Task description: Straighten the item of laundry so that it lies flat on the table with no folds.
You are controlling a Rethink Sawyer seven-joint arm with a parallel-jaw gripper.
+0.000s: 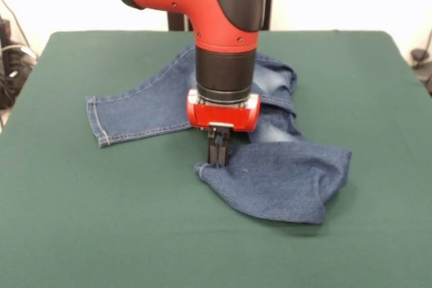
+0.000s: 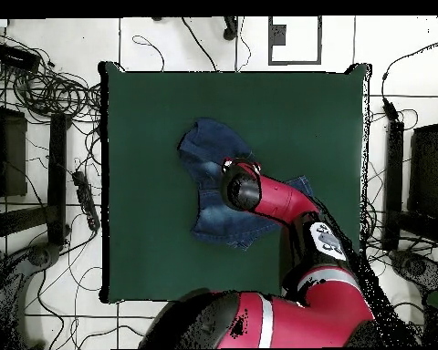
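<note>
Dark blue denim jeans — faded pale patches — on dark green table; red-and-black arm.

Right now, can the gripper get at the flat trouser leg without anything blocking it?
Probably yes. The gripper is down at the folded edge of the jeans; the straight leg lies open on the table beside it, with nothing on top.

We can't see the jeans waistband: the arm covers their middle in both views. Arm's upper part is cut off at top edge. Gripper fingers can be told apart in the front view.
</note>
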